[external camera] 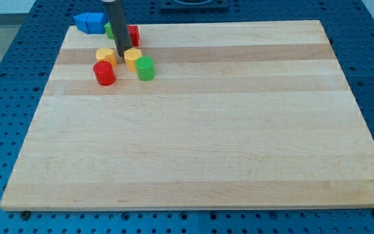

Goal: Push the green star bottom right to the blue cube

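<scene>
The green star (110,30), largely hidden behind the rod at the counter's (193,130) top-left corner, is found just right of the blue cube (89,22) and up-left of my tip (120,52), a bare tool by which nothing is held, set between two yellow blocks (133,58).

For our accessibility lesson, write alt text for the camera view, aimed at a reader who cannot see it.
A dark rod's tip rests among small coloured blocks clustered at the top left of a wooden board. Around it sit two yellow blocks, a red cylinder, a green cylinder, a red block and a blue block; a green block behind the rod is mostly hidden.
</scene>
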`<state>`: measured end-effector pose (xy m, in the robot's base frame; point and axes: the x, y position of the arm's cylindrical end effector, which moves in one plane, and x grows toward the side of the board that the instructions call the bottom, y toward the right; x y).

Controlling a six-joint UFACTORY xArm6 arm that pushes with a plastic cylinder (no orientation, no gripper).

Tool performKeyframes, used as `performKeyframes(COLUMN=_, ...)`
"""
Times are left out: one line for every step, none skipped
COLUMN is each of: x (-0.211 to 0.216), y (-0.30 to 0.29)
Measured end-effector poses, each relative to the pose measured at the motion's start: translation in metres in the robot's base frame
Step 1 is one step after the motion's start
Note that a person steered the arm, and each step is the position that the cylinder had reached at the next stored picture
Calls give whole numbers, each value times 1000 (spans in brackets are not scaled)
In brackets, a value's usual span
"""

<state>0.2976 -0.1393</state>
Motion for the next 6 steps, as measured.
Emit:
performKeyframes(x=5, y=56)
performKeyframes(x=-42, y=89)
performKeyframes(x=-102, y=91)
performKeyframes(x=-105, y=89)
performKeyframes(x=-105, y=78)
performKeyframes(x=-106, y=57)
